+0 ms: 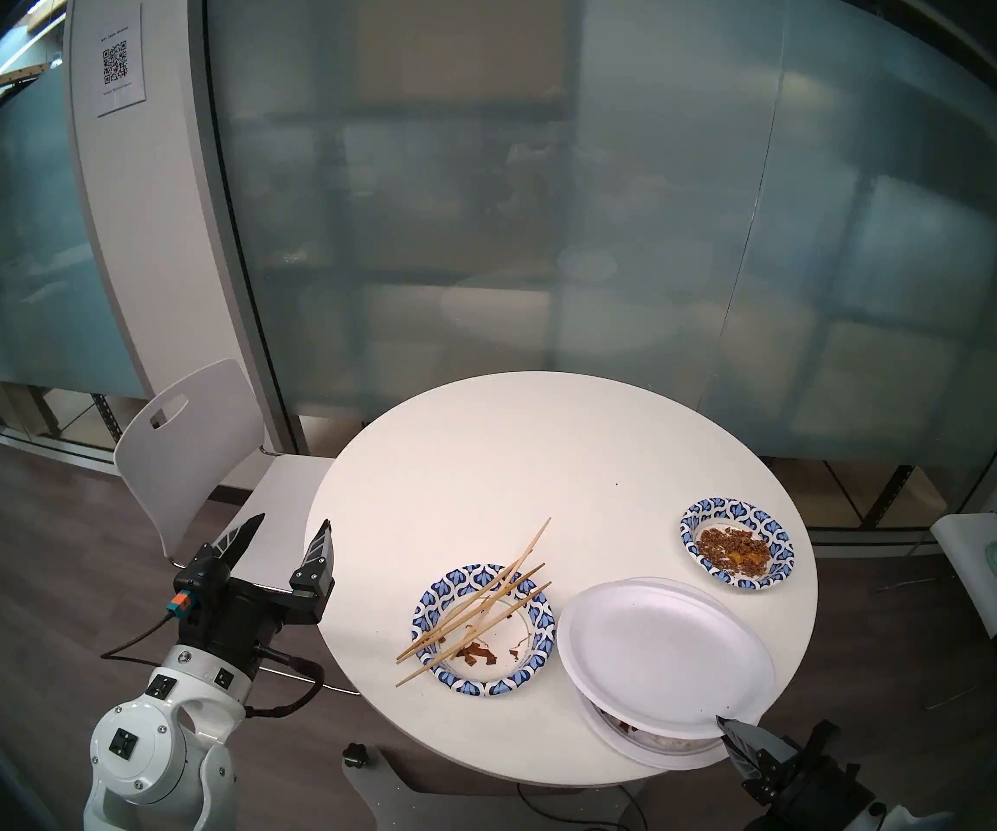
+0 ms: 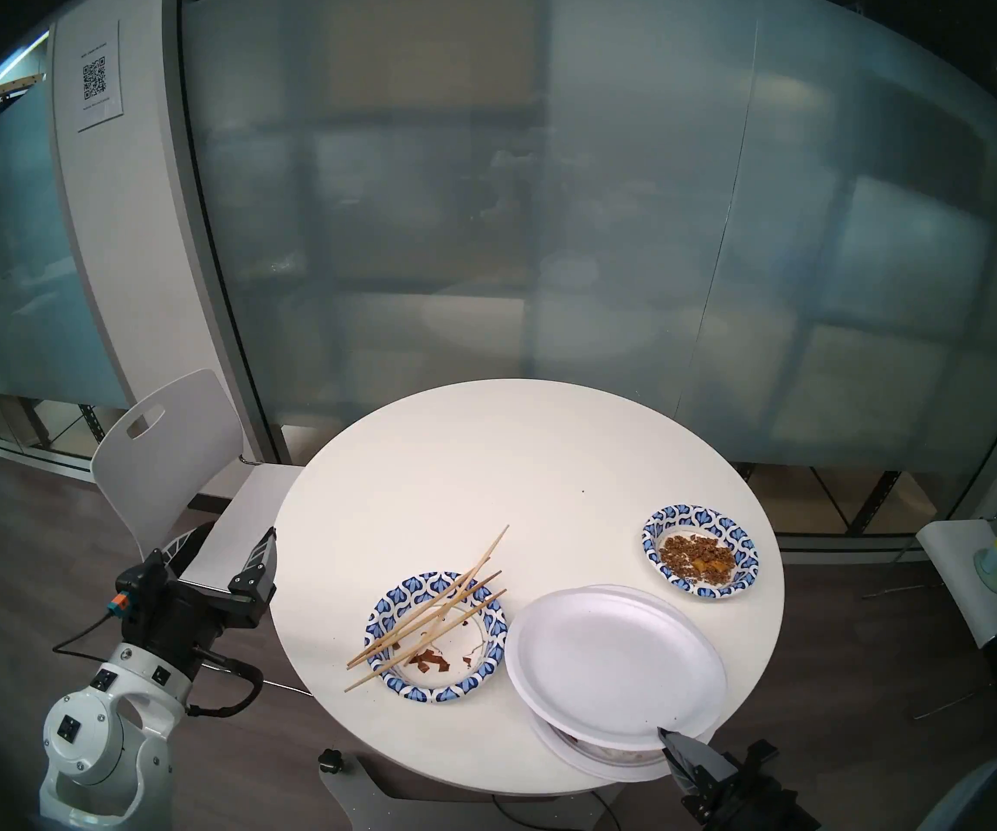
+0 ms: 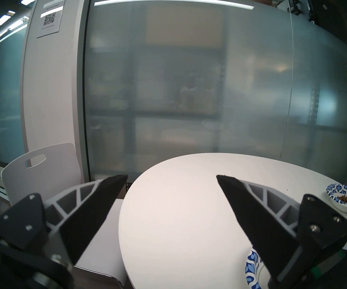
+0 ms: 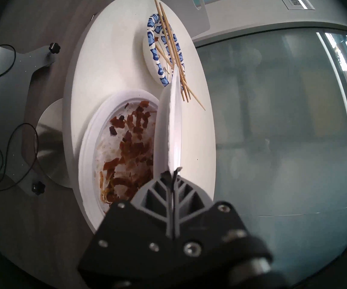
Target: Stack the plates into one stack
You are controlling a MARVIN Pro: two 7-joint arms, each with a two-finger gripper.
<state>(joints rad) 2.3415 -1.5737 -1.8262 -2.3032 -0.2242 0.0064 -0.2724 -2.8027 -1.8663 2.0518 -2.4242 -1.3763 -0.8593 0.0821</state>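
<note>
At lower right of the head view, the right gripper (image 1: pixel 731 729) is pinched closed on the near rim of a clean white foam plate (image 1: pixel 664 650), holding it tilted over a second white foam plate (image 4: pixel 97 148) that lies on the round white table (image 1: pixel 484 452) and carries brown food scraps. The pair overlap but are not yet nested, so by my reading the stack is barely begun. Two blue-patterned paper bowls are left to gather: one (image 1: pixel 484 632) at lower centre, just left of the raised plate's rim, with wooden chopsticks (image 1: pixel 478 596) lying across it, and one (image 1: pixel 736 542) at centre right holding brown crumbs. The left gripper (image 1: pixel 289 539) hangs off the table at lower left, jaws wide apart and empty. Writing: a QR-code sign (image 1: pixel 119 62) at upper left, its small print unreadable.
</note>
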